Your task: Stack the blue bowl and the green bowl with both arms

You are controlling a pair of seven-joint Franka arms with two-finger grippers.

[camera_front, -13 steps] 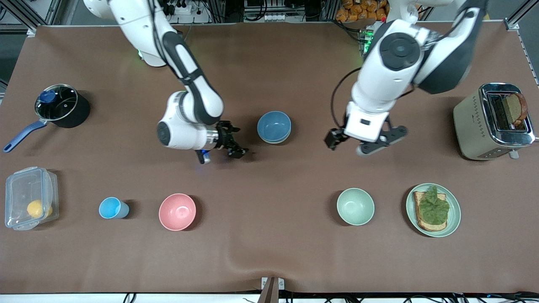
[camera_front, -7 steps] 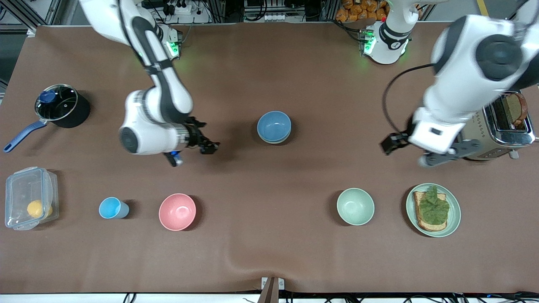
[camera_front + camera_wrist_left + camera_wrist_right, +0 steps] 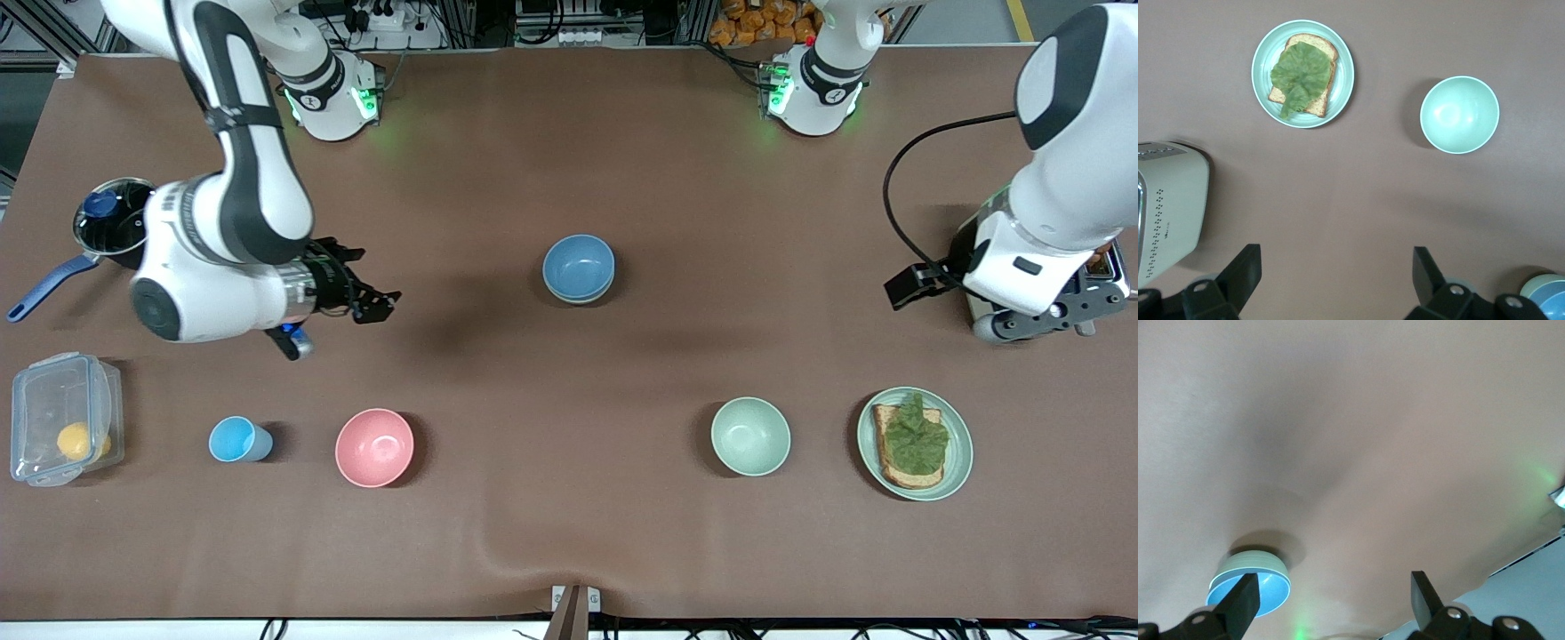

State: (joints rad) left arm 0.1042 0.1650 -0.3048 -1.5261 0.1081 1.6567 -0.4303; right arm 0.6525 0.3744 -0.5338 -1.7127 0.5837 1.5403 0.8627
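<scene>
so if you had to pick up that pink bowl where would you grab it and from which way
I'd pinch the rim of the pink bowl, coming straight down from above with one finger inside and one outside. It sits upright and open, its wall is thin, and it looks too wide to span whole. The edge away from the blue cup gives more room. The right gripper, open, is probably better placed.

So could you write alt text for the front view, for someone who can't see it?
The blue bowl sits nested in the green bowl mid-table. The open right tool hangs toward the saucepan end, the left tool by the toaster, both holding nothing.
</scene>
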